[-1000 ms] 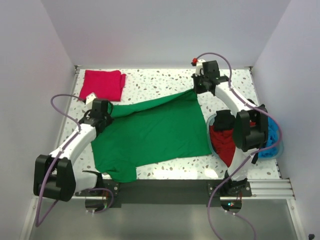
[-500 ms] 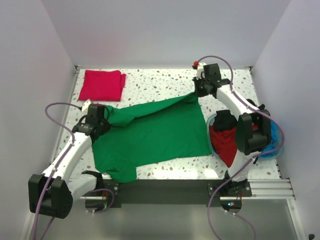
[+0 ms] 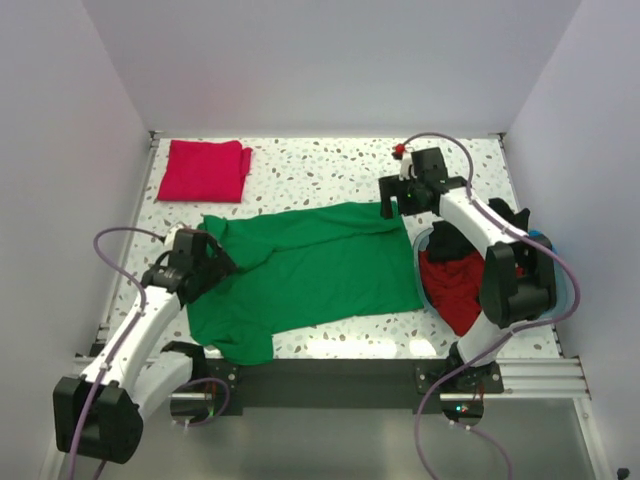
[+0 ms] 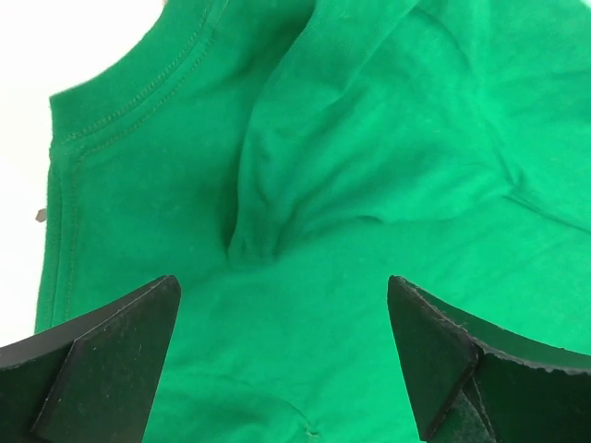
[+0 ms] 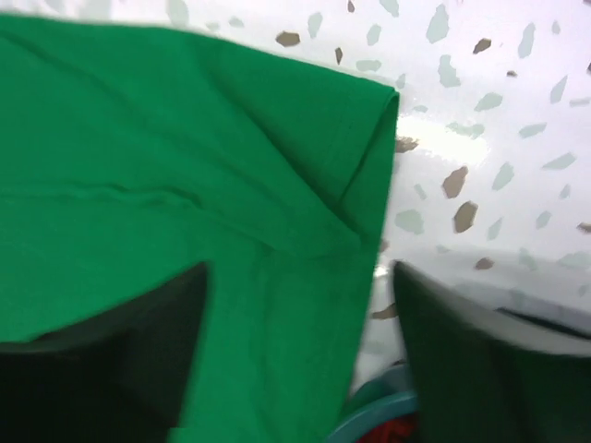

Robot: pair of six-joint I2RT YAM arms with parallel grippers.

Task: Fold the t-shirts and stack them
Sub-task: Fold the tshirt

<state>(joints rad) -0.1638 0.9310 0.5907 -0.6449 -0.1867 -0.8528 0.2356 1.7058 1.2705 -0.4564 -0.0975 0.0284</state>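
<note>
The green t-shirt (image 3: 310, 270) lies spread on the table (image 3: 320, 165), one edge just beside the basket (image 3: 572, 290). My left gripper (image 4: 286, 369) stands wide apart over the shirt's end away from the basket. My right gripper (image 5: 300, 360) is also apart, above the shirt corner near the basket.

green tee (image 3: 320, 270), crimson tee (image 3: 205, 170), dk-red tee (image 3: 452, 292); speckled wht table (image 3: 320, 165)

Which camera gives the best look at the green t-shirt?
The top external view: nearly the whole green t-shirt lies spread out. The left wrist view shows only a stitched hem and a wrinkle; the right wrist view only one blurred corner.
</note>
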